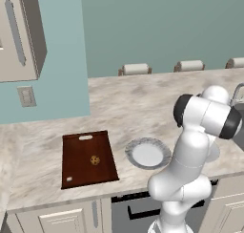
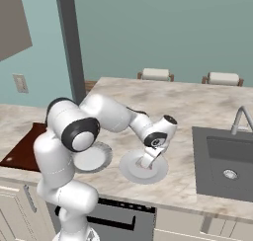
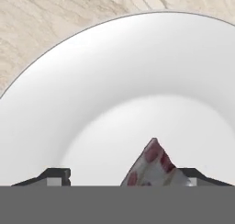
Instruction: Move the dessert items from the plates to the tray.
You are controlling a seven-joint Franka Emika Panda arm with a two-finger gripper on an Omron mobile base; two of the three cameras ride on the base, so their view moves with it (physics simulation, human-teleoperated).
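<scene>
While the cookie (image 1: 95, 160) already lies on the tray (image 1: 76, 151), the cake (image 3: 151, 165) sits on the right-hand plate (image 2: 129, 172), low in the hand view, nearer the right fingertip (image 3: 195, 175) than the left.

- Gripper (image 2: 147, 162): down over that plate, fingers spread, the cake between them but off-centre; contact cannot be told.
- Cake: small wedge, white body, red-spotted top, point upward. Judged light, soft and crushable; topping likely to smear.
- Hold: best taken across the two flat white sides, low on the body, below the topping, with a gentle squeeze.
- Plate: smooth and shallow; the wedge may slide if nudged by one finger first.
- Second plate (image 1: 148, 153): beside the tray, bare.
</scene>
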